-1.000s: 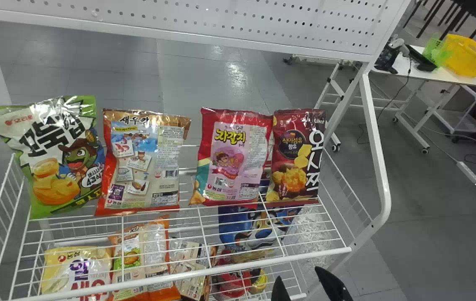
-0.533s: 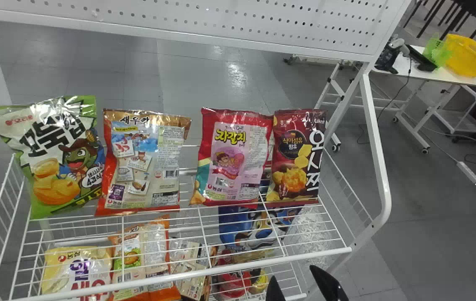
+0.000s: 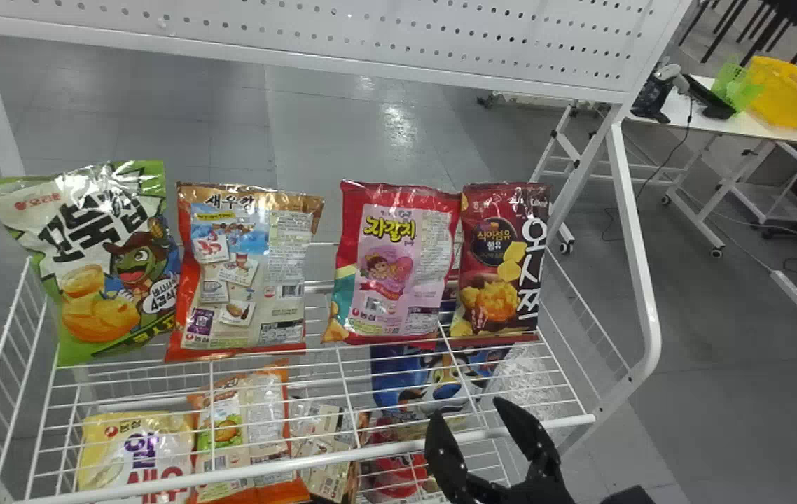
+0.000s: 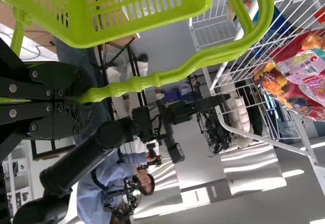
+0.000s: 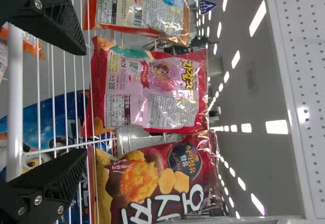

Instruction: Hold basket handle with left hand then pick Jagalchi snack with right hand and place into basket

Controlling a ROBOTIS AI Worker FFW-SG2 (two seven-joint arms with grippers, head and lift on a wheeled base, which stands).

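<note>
Right gripper [image 3: 472, 420]: jaws wide apart, at the front rail of the upper wire shelf [image 3: 230, 472]. Jagalchi snack [image 3: 395, 273]: upright on that shelf, between an orange-brown snack bag [image 3: 244, 273] and a dark red chip bag [image 3: 500, 280]; in the right wrist view it lies beyond the fingertips, in line with the gap, untouched. Left gripper [image 4: 78, 98]: jaws closed around the handle [image 4: 183, 70] of the lime-green basket [image 4: 81, 36]

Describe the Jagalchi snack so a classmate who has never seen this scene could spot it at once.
Find the white rack and its upper wire shelf. In the head view, the Jagalchi snack is third from left among four bags. Its large pink panel on red sets it apart from its neighbours.
</note>
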